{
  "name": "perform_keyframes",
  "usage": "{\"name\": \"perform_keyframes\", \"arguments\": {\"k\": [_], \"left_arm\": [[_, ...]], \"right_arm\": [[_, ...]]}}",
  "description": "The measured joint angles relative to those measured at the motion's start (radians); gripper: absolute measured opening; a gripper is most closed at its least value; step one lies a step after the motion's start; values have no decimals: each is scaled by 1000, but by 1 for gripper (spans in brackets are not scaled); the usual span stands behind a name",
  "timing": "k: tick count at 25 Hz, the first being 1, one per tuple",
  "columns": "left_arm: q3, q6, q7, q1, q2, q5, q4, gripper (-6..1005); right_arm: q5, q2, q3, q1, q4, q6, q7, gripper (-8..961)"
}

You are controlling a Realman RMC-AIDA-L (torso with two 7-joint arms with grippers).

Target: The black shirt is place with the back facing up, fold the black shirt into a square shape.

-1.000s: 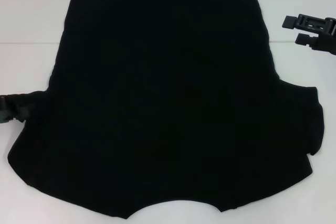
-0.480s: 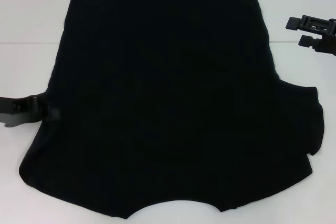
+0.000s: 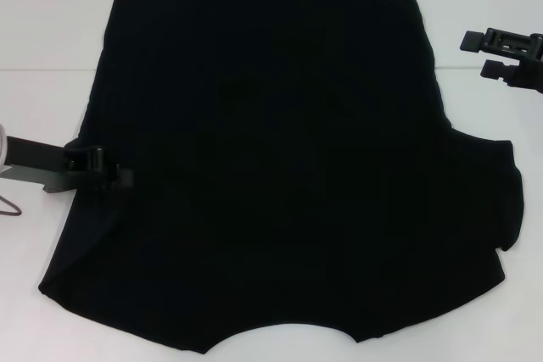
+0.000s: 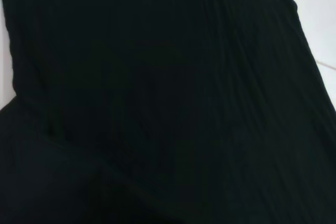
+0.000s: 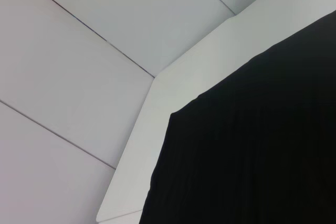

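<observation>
Presently on the white table: one black shirt, spread flat across most of the surface, straight hem at the far edge, curved neckline at the near edge, right sleeve lying out flat at the robot's right with a rippled cuff. The left sleeve side is drawn inward over the body of the garment, leaving a slanted edge down to the near left corner. Left gripper: low over the shirt's left edge, reaching in from the left, fingers apparently pinched on the folded-in sleeve fabric, though black on black makes the grip hard to confirm. Left wrist view: filled with the shirt's cloth, faint creases, a sliver of table at two corners. Right gripper: off the shirt, above the table at the far right, fingers spread apart with nothing between them. Right wrist view: shirt's edge on the table, floor panels beyond.
</observation>
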Motion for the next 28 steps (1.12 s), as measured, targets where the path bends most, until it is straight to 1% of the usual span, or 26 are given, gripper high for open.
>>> {"name": "perform_keyframes", "arguments": {"k": [7,13,16,19,21,25,28], "left_arm": [[48,-27,-29,-7,-9,0,-1,4],[69,-35,-36,-8,-13,1,-3,5],[92,-38,-35,-11,-9,4,-3,8],[156,-51,-35,-9,0,6,-3,11],[182,-57,-35,-9,3,7,-3,13],[190,-61,-35,-19,4,15,-3,16],[216,-61,-30,-23,4,18,-2,15]], "right_arm": [[0,0,0,-2,0,-3,-2,876],[-1,0,-1,-4,0,-3,-3,875],[-2,0,-2,-4,0,-5,-3,874],[-3,0,-1,-6,0,-6,-4,873],[-3,0,-1,-6,0,-6,-5,873],[-3,0,-1,-6,0,-6,-5,872],[-4,0,-1,-6,0,-6,-5,871]]}}
